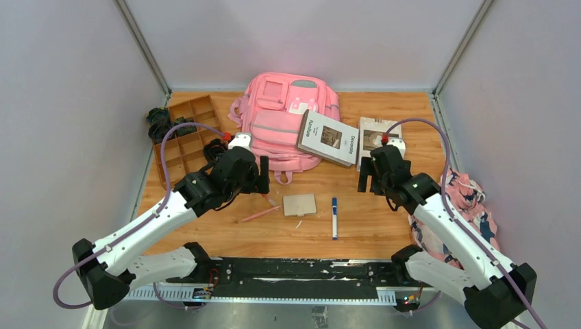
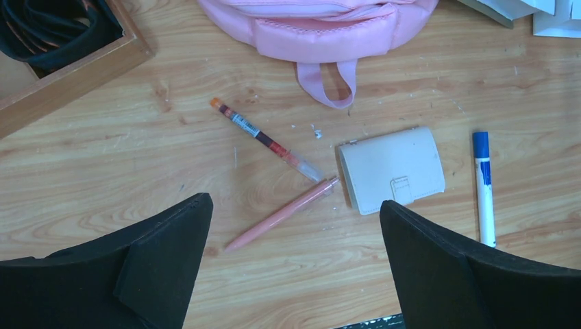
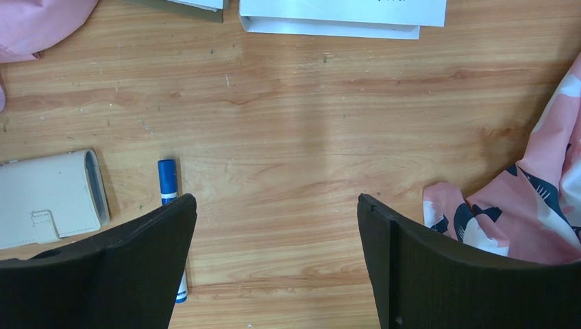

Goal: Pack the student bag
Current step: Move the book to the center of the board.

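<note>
The pink student bag [image 1: 284, 120] lies flat at the back middle of the table, and its lower edge with a strap loop [image 2: 327, 83] shows in the left wrist view. A grey book [image 1: 329, 138] rests partly on the bag's right side, with a white book [image 1: 373, 137] beside it. In front lie a beige wallet [image 1: 299, 204], a pink pen [image 1: 260, 214], a clear pen with dark ink [image 2: 266, 140] and a blue marker [image 1: 334, 217]. My left gripper [image 1: 270, 175] hovers open above the table left of the wallet. Open too, my right gripper [image 1: 367, 179] hangs over bare wood right of the marker.
A wooden divided tray [image 1: 185, 137] with dark rolled-up items sits at the back left. Pink-and-navy floral cloth [image 1: 462, 205] lies over the table's right edge. Walls enclose three sides.
</note>
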{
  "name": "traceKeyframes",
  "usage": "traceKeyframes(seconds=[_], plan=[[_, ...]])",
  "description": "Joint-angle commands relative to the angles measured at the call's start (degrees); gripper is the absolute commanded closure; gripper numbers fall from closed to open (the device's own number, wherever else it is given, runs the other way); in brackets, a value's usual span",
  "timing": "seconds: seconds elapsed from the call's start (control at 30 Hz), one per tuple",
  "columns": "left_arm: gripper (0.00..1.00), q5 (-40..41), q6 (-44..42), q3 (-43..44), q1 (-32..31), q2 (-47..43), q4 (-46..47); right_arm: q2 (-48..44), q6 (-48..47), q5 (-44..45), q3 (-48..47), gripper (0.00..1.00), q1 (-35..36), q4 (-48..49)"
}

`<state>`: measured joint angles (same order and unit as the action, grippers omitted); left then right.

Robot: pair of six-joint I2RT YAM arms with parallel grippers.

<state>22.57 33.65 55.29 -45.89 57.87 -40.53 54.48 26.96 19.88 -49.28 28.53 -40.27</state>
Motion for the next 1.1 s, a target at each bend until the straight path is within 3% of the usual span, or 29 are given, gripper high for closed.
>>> traceKeyframes(seconds=[0.0,0.63,0.73,0.97,1.07], plan=[[0.00,1.7,-0.3,0.3,0.1,-1.2,0.7,-1.0,0.2,-0.5,-1.3,0.09,-0.7,-0.6],[0.00,-6.6,-0.9,-5.6,0.1,-2.8,7.5,-2.0,0.7,-3.6,0.4,0.10,-0.8,-0.2],[0.00,-13.0,1.1,-9.2,0.0,-1.9,12.3,-4.2,0.8,-7.3,3.4,0.10,-0.7,1.6],[0.00,-15.1,2.5,-9.9,-1.0,1.5,14.6,-6.2,-3.6,-22.7,8.6,0.13,-0.3,6.8],[0.00,-14.5,3.9,-10.7,-1.0,2.8,15.9,-4.7,-6.5,-20.6,7.6,0.13,4.1,4.3]])
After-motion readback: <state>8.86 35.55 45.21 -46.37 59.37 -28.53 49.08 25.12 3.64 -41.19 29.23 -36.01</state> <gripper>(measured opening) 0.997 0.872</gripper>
